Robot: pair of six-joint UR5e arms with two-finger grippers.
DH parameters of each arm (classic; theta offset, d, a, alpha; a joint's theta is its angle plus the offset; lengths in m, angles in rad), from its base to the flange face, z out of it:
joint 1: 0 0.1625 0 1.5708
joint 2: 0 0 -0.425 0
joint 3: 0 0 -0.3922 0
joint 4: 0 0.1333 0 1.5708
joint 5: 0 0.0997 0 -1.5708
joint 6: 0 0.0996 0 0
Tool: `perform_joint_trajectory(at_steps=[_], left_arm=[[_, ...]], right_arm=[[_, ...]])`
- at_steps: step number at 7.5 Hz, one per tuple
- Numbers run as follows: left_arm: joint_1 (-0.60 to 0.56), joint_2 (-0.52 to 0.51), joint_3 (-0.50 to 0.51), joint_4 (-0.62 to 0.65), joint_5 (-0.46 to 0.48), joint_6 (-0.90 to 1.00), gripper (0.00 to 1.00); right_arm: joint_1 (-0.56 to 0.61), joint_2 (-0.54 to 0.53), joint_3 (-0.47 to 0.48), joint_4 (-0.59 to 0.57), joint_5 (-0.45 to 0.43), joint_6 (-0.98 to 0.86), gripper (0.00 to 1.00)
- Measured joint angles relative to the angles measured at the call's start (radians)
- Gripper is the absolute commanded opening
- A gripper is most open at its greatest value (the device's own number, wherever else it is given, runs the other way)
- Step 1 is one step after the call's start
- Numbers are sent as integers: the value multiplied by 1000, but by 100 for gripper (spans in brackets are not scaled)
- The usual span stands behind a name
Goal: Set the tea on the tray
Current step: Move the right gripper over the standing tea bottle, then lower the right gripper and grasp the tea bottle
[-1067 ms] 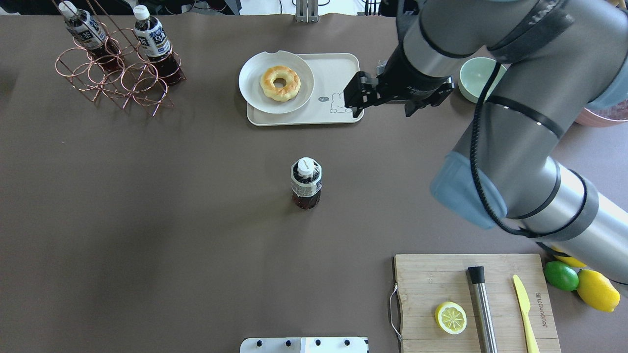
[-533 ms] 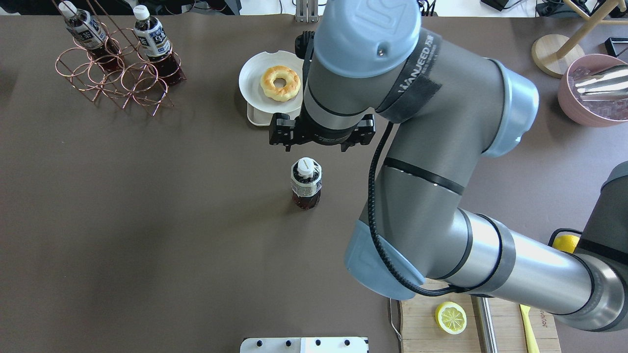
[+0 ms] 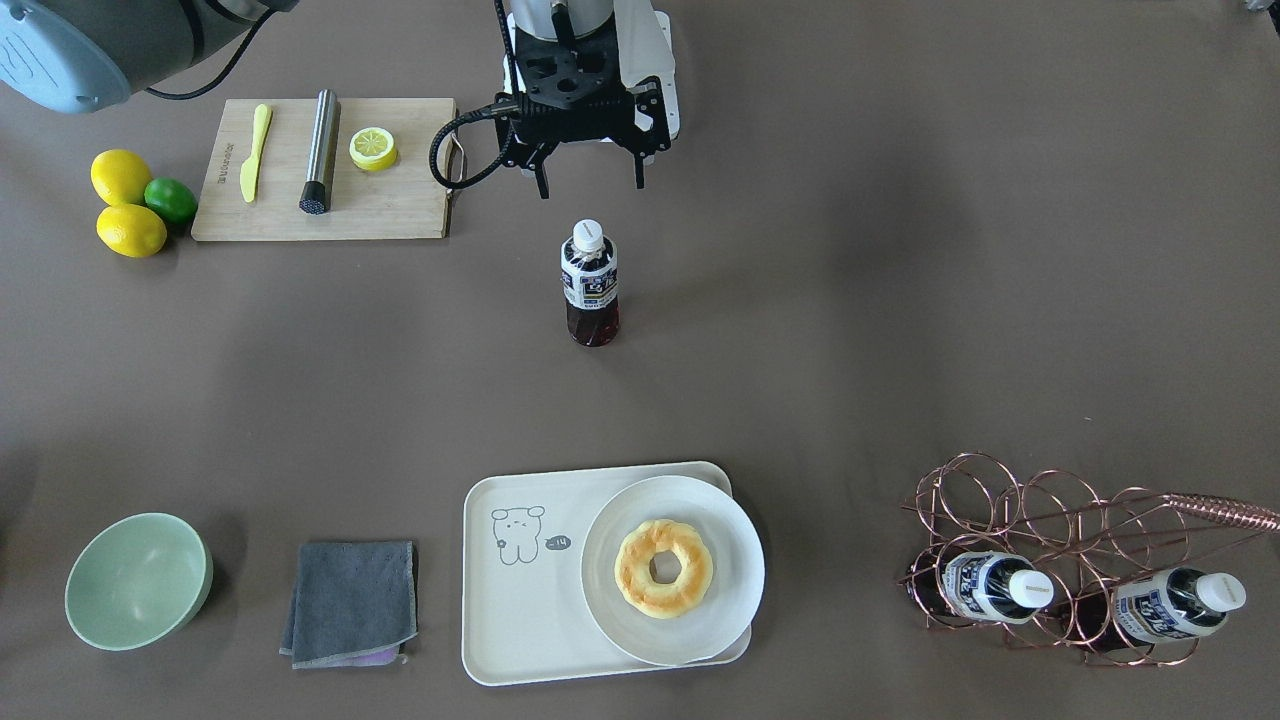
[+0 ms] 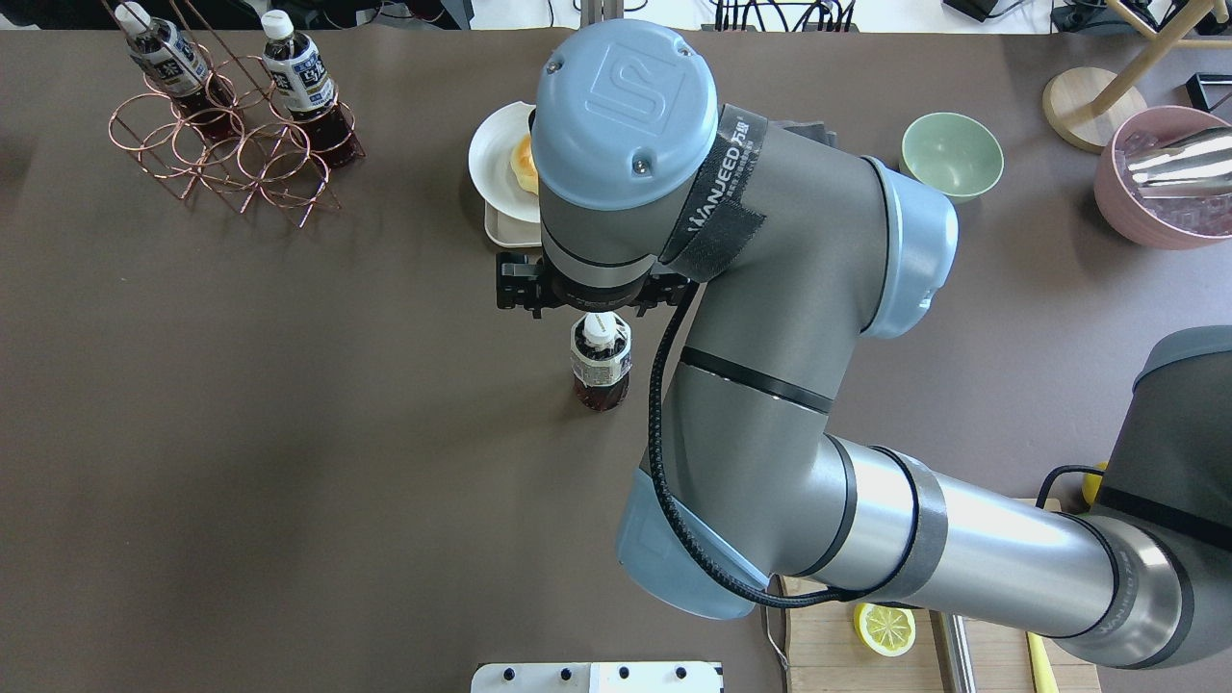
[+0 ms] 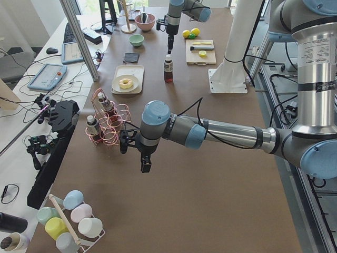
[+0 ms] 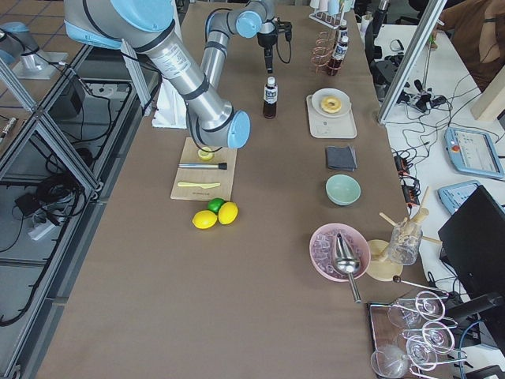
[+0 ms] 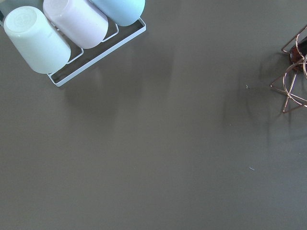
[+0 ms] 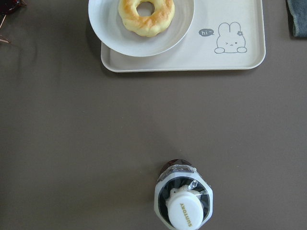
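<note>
The tea bottle [image 3: 589,285] stands upright and alone in the middle of the table, white cap up; it also shows in the overhead view [image 4: 601,358] and low in the right wrist view [image 8: 183,201]. My right gripper [image 3: 590,182] is open and empty and hovers above its cap without touching it. The cream tray [image 3: 520,600] lies beyond the bottle, and its rabbit end [image 8: 230,57] is bare. My left gripper [image 5: 145,164] shows only in the exterior left view, over bare table near the rack. It is open.
A white plate with a doughnut [image 3: 672,568] covers one end of the tray. Two more tea bottles lie in the copper rack [image 3: 1050,520]. A grey cloth [image 3: 350,603] and a green bowl [image 3: 138,580] lie beside the tray. A cutting board [image 3: 400,210] lies near the robot.
My right arm has swung from beside the tray to above the standing bottle, gripper still open. The bottle has not moved.
</note>
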Motion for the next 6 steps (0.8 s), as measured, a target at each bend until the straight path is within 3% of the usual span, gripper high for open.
perform_joint_trajectory(at_steps=[6], left_arm=[[-1, -3, 7, 0, 0, 0, 97]], right_arm=[[-10, 36, -91, 1, -29, -2, 87]])
